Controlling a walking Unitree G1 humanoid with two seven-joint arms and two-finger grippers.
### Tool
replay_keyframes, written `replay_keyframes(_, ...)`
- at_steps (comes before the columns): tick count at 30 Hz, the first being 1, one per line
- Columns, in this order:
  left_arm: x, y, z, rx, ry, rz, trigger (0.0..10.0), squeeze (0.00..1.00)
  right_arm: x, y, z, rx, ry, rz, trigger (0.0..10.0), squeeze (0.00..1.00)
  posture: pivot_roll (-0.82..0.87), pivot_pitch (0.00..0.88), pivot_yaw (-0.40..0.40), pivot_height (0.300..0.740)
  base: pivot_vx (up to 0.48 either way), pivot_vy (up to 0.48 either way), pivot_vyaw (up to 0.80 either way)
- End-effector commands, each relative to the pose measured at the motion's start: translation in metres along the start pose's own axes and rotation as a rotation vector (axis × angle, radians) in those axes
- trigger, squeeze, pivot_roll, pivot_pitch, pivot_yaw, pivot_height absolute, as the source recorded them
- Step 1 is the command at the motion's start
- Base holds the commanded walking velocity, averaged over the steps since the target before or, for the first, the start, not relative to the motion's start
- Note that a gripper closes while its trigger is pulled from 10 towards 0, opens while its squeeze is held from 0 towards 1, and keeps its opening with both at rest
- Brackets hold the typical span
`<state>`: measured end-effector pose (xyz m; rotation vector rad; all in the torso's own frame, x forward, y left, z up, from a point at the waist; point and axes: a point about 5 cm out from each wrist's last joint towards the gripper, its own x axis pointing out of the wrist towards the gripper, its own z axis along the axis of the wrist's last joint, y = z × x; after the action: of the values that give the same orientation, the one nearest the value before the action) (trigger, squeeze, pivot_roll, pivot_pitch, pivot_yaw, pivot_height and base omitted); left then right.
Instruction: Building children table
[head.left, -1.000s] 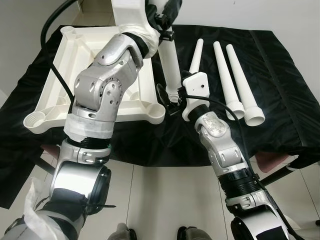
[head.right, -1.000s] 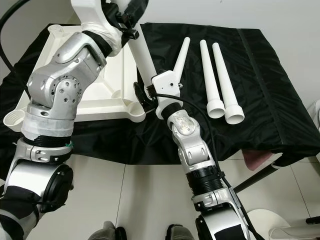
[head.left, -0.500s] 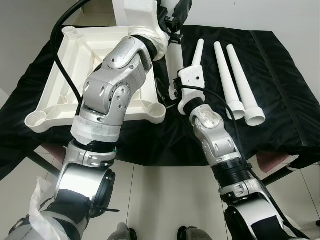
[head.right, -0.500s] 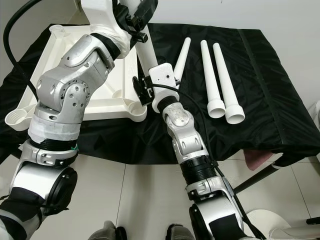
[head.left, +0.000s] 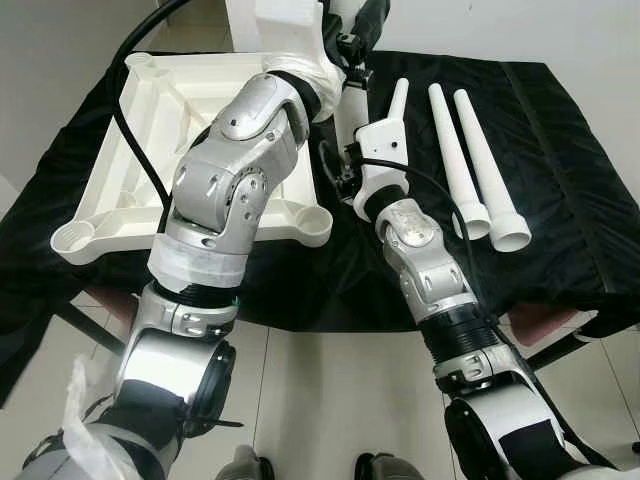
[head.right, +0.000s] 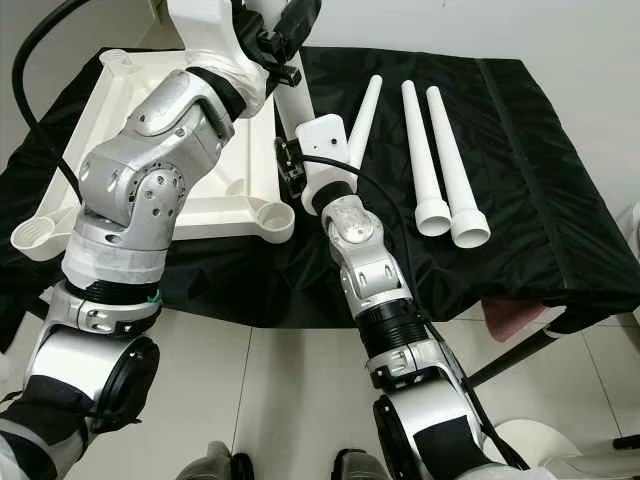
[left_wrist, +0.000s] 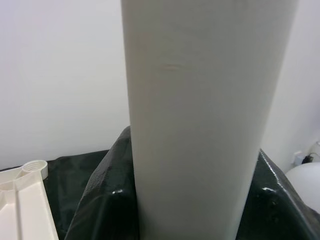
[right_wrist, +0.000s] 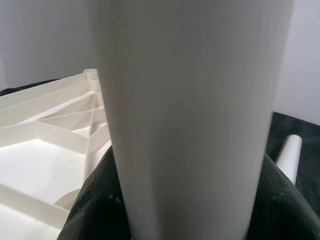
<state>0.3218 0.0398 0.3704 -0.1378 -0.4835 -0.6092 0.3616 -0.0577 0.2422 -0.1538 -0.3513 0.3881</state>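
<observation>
holding: your left gripper (head.left: 352, 40) and right gripper (head.left: 345, 170) both clamp one leg (head.right: 292, 112)
tabletop (head.left: 180, 110): upside down, left
spare legs (head.left: 470, 160): right

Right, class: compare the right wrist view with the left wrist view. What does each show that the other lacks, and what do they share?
Right wrist view: the crossing ribs of the tabletop's underside, and the tip of a lying leg.

Left wrist view: a pale rounded shape beyond the cloth's edge, too cropped to identify.

Shared: the upright white leg close up, with the left gripper at its top and the right gripper lower down, the black cloth, part of the white tabletop and a pale wall.
</observation>
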Motion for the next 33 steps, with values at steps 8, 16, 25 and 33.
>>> replay_keyframes(8,-0.001,-0.004,0.010,0.054,-0.046,-0.026,10.0,0.00,0.003,0.002,-0.001,0.061,0.000,-0.011,0.6,0.00,-0.08,0.070,0.056,0.740,0.000,0.000,0.00)
replay_keyframes(16,-0.002,-0.007,0.010,0.031,-0.062,-0.064,10.0,1.00,0.002,0.001,-0.002,0.167,0.010,-0.052,10.0,0.00,-0.08,0.070,0.058,0.740,0.000,0.000,0.00)
replay_keyframes(25,-0.009,-0.006,0.010,0.058,-0.090,-0.071,10.0,0.00,0.001,-0.010,-0.002,0.240,0.015,-0.128,10.0,0.00,-0.09,0.073,0.056,0.740,0.000,0.000,0.00)
replay_keyframes(33,-0.019,0.000,0.006,0.030,-0.077,-0.065,10.0,0.00,-0.004,-0.019,-0.007,0.257,0.031,-0.171,10.0,0.00,-0.09,0.079,0.050,0.740,0.000,0.000,0.00)
